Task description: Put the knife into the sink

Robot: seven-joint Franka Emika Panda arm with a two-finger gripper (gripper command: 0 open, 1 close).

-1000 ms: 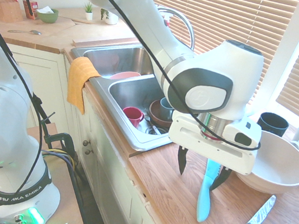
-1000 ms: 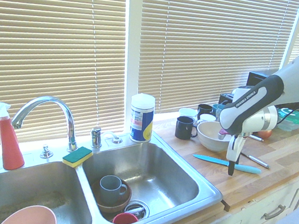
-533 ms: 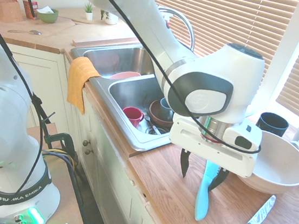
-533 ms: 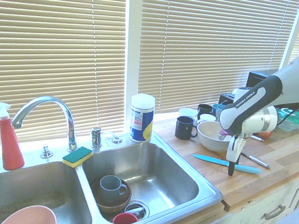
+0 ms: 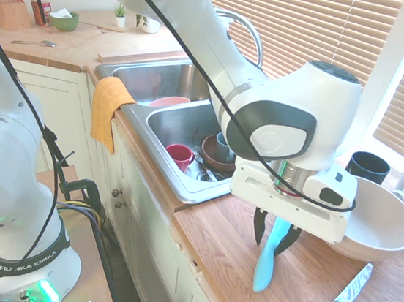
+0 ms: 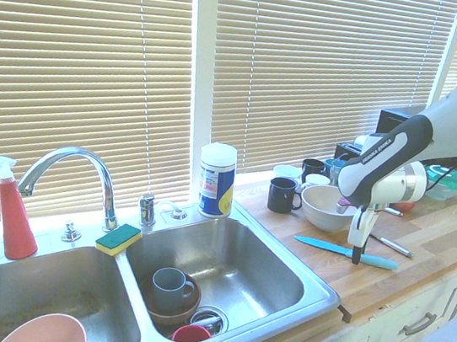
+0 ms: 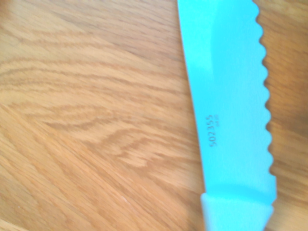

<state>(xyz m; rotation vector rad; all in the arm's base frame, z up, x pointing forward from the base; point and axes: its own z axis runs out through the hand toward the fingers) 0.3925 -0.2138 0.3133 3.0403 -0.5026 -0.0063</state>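
Wooden tabletop (image 5: 234,251), knife (image 5: 268,259) flat on it at 3 o'clock of the sink (image 6: 283,268), well apart. Tool (image 5: 274,237) straddles the teal knife near the blade-handle junction, fingers spread either side, apparently not yet pinching, likely lined up for a grasp.

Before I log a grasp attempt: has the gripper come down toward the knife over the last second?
Yes. The gripper has dropped lower against the white bowl, its jaws narrowed, straddling the teal knife lying on the wooden counter.
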